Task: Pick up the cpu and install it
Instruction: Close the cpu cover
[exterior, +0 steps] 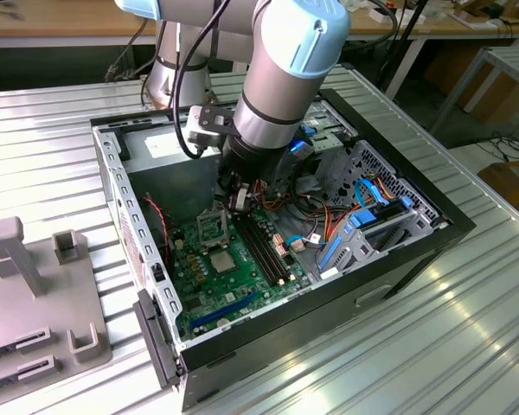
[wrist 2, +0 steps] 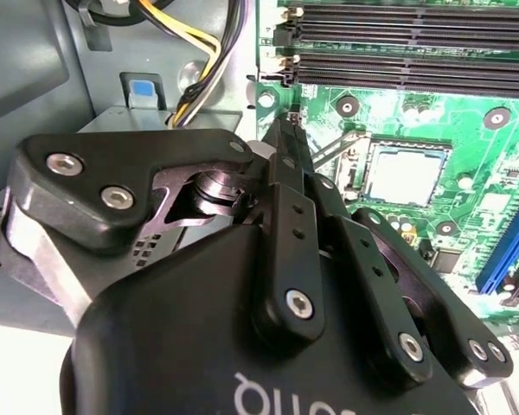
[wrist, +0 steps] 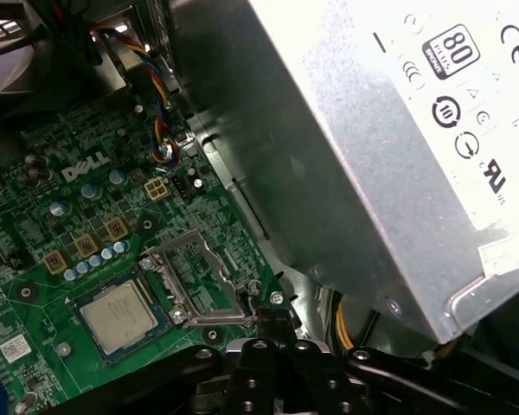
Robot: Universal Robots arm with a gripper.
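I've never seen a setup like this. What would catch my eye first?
The big grey and blue robot arm reaching down into an open computer case on a ribbed metal table. Inside lies the green motherboard, with the silver cpu sitting in its socket beside the raised metal frame.

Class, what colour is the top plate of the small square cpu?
Silver, best in the first wrist view.

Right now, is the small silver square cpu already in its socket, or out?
In. The silver-topped cpu lies flat in the socket on the green motherboard, with the hinged metal socket frame swung open beside it.
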